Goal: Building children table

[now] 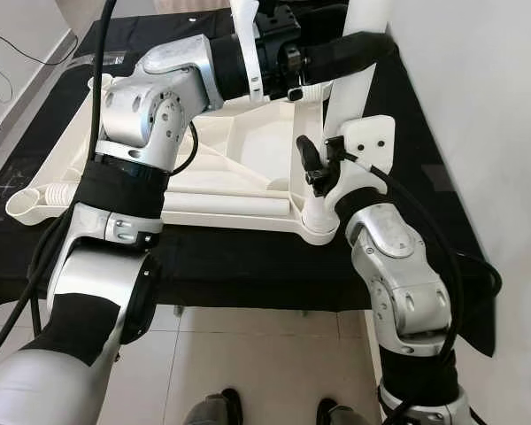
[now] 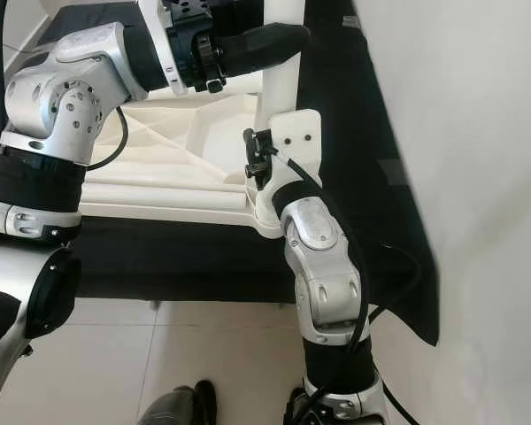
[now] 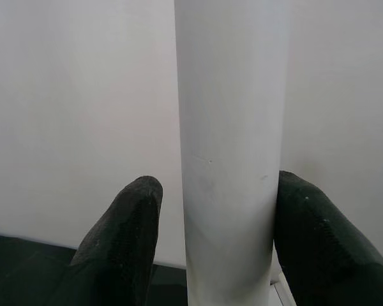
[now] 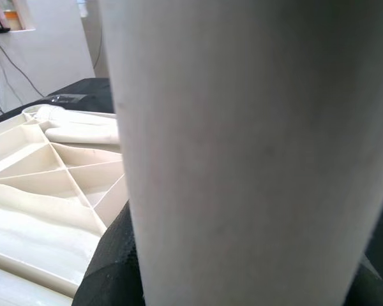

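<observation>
A white plastic table top (image 1: 248, 146) lies upside down on a black mat (image 1: 248, 266), its ribs facing up. A white table leg (image 1: 350, 88) stands upright in the socket at its near right corner (image 1: 319, 228). My left gripper (image 1: 358, 44) reaches across from the left, high on the leg; in the left wrist view its fingers (image 3: 124, 242) straddle the leg (image 3: 230, 159), with a gap on one side. My right gripper (image 1: 323, 186) holds the leg low down, just above the socket, and its black fingers (image 4: 108, 268) hug the leg (image 4: 242, 159).
Another white leg with a ribbed end (image 1: 35, 199) lies along the table top's far edge. A further loose leg (image 1: 221, 205) rests along the table top's near edge. A white wall (image 1: 478, 106) stands close on the right. Tiled floor (image 1: 248, 363) and cables (image 1: 0, 53) lie around the mat.
</observation>
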